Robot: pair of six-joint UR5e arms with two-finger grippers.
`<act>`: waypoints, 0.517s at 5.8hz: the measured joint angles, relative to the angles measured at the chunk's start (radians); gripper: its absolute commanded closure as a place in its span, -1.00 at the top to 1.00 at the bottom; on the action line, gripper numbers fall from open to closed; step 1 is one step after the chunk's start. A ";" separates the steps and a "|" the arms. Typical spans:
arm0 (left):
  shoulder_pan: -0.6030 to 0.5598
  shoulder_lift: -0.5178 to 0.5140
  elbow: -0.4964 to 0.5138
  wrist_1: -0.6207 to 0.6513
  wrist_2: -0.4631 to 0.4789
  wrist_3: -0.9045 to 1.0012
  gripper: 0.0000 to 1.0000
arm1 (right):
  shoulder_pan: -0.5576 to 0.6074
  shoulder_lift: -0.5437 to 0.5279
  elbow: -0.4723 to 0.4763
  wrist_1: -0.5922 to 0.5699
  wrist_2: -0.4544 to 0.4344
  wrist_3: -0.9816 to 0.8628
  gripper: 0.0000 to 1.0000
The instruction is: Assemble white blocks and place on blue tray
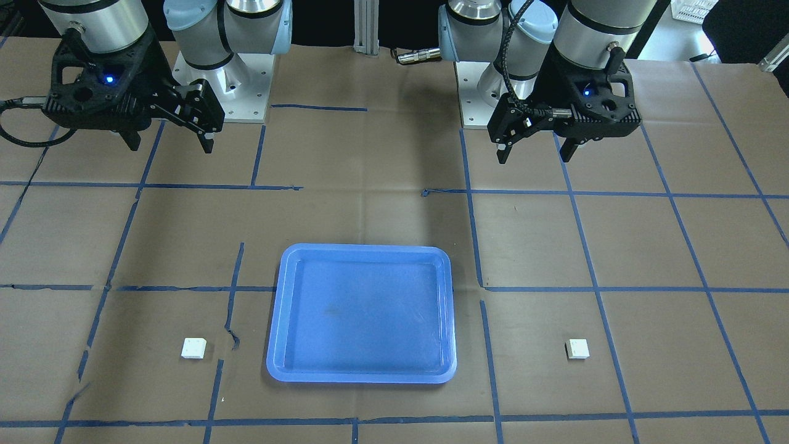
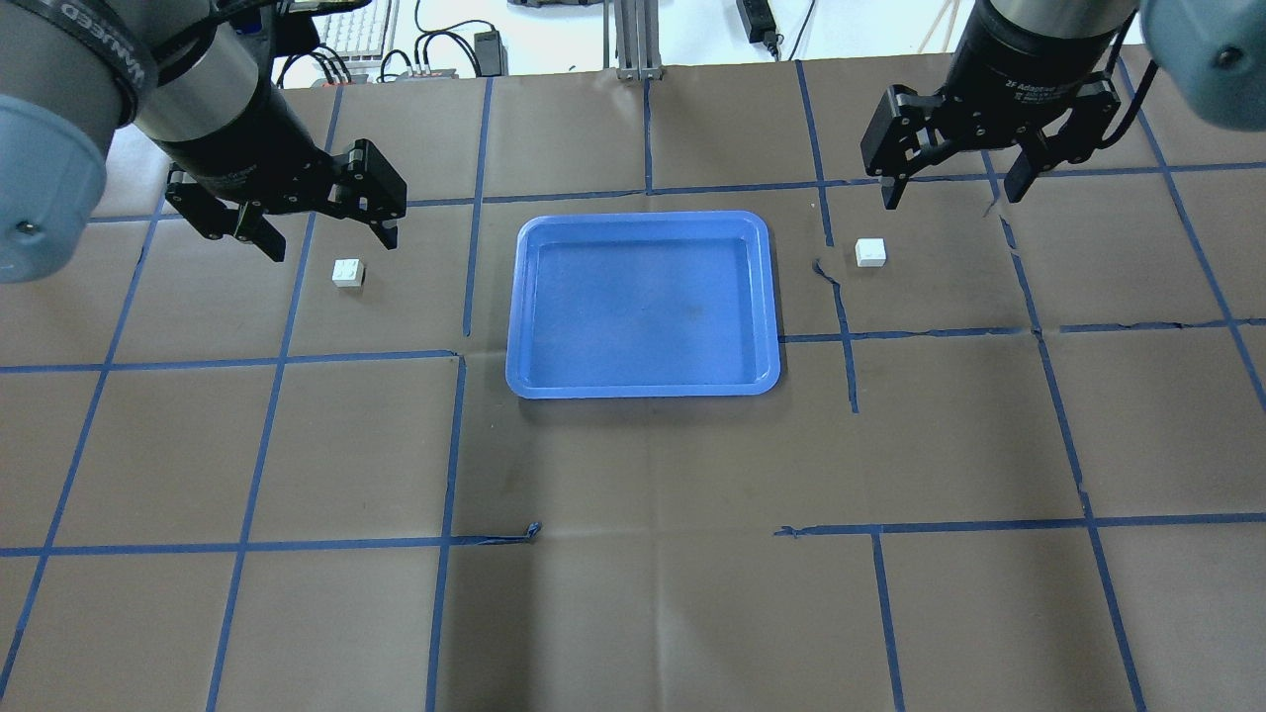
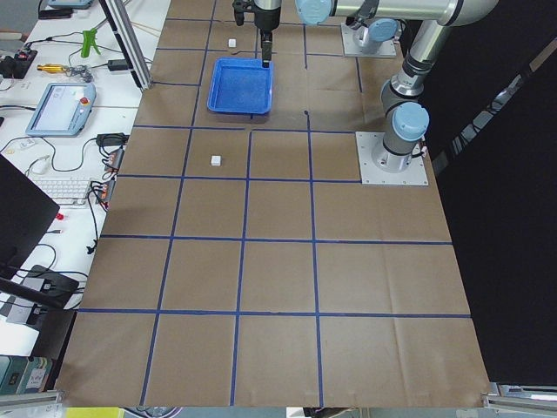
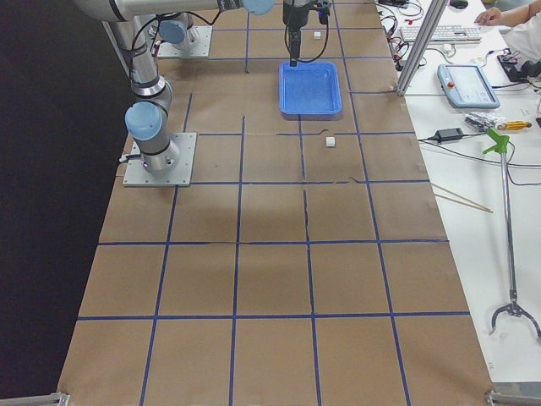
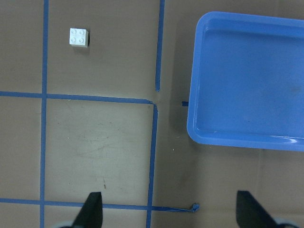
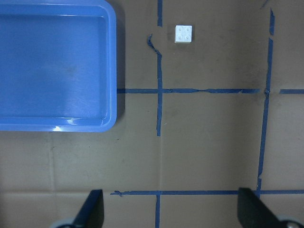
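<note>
The blue tray (image 2: 643, 388) lies empty in the middle of the table. One white block (image 2: 348, 272) lies to its left, studs up, and the other white block (image 2: 870, 252) lies to its right. My left gripper (image 2: 331, 242) is open and empty, raised on my side of the left block. My right gripper (image 2: 951, 193) is open and empty, raised on my side of the right block. The left wrist view shows the left block (image 5: 79, 37) and the tray's rim (image 5: 194, 95). The right wrist view shows the right block (image 6: 183, 34) and the tray's rim (image 6: 113, 71).
Brown paper with a grid of blue tape covers the table (image 2: 633, 554). The two arm bases (image 1: 228, 92) (image 1: 487, 92) stand on the robot's side. A desk with a keyboard (image 3: 74, 187) and a tablet (image 3: 61, 104) runs along the far side.
</note>
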State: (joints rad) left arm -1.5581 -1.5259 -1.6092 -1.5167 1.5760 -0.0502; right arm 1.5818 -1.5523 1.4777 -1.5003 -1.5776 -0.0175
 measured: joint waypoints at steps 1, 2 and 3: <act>0.015 -0.006 -0.012 0.006 0.030 0.033 0.98 | -0.004 0.000 -0.002 0.000 0.031 -0.100 1.00; 0.053 -0.031 -0.038 0.039 0.046 0.070 0.98 | -0.006 0.001 -0.003 -0.001 0.053 -0.257 1.00; 0.116 -0.089 -0.054 0.115 0.041 0.104 0.98 | -0.009 0.006 -0.003 -0.002 0.057 -0.445 1.00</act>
State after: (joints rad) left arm -1.4416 -1.6154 -1.6633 -1.4016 1.6173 0.0542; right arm 1.5731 -1.5466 1.4749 -1.5019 -1.5209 -0.4622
